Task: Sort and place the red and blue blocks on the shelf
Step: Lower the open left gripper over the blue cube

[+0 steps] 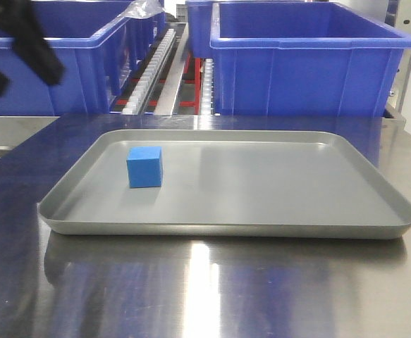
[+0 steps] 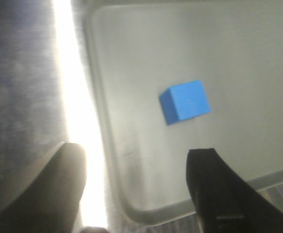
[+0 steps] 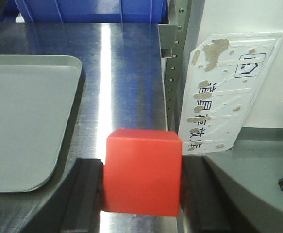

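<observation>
We see a sky-blue block (image 1: 144, 167) on the matte grey tray (image 1: 226, 229). Right of the tray we find a plain red block (image 3: 142, 172). Behind the tray stand dark-blue bins (image 1: 311, 70) and white rollers (image 1: 145, 77). Under the tray, the tabletop (image 1: 205, 296) is silver with blue reflections. Right of the tray, a white sign (image 3: 224, 92) carries dark-blue characters and brown blotches.

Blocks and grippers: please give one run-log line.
red block: held in right gripper | blue block: on tray | left gripper: open, empty
</observation>
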Robot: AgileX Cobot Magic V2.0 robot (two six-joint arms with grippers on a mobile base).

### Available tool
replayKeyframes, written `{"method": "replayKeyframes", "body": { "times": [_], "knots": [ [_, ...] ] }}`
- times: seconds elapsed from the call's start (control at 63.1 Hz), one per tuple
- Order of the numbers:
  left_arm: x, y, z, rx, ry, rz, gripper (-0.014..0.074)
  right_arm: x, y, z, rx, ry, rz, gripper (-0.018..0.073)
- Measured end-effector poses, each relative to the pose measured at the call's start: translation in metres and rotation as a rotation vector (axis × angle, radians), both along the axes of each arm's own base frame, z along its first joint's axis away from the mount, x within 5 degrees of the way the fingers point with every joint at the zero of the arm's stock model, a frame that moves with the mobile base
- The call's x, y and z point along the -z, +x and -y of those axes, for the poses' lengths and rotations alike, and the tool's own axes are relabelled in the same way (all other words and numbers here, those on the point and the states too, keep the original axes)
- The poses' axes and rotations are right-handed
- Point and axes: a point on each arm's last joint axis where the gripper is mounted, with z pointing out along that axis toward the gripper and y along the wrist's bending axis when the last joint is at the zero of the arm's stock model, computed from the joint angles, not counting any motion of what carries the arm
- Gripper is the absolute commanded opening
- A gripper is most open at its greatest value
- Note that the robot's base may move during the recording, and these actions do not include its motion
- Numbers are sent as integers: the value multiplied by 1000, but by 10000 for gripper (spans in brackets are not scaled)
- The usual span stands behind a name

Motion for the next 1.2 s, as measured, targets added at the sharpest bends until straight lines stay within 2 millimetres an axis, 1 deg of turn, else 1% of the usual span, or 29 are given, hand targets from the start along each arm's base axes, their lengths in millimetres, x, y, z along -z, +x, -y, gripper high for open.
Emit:
{"method": "replayKeyframes", "body": {
  "times": [0.143,0.317,0.586,0.792,0.919,0.966,1.109,1.204],
  "knots": [
    [8,12,25,58,9,-30,501,0,0,0,2,0,0,60],
    [15,24,50,71,-10,-53,501,0,0,0,2,0,0,60],
    [28,39,76,67,41,-66,501,0,0,0,2,0,0,60],
    [37,44,88,49,97,-65,501,0,0,0,2,0,0,60],
    [44,49,91,40,111,-77,501,0,0,0,2,0,0,60],
    [50,50,93,42,121,-88,501,0,0,0,2,0,0,60],
    [61,51,98,42,135,-116,501,0,0,0,2,0,0,60],
    [65,52,100,30,132,-126,501,0,0,0,2,0,0,60]
  ]
}}
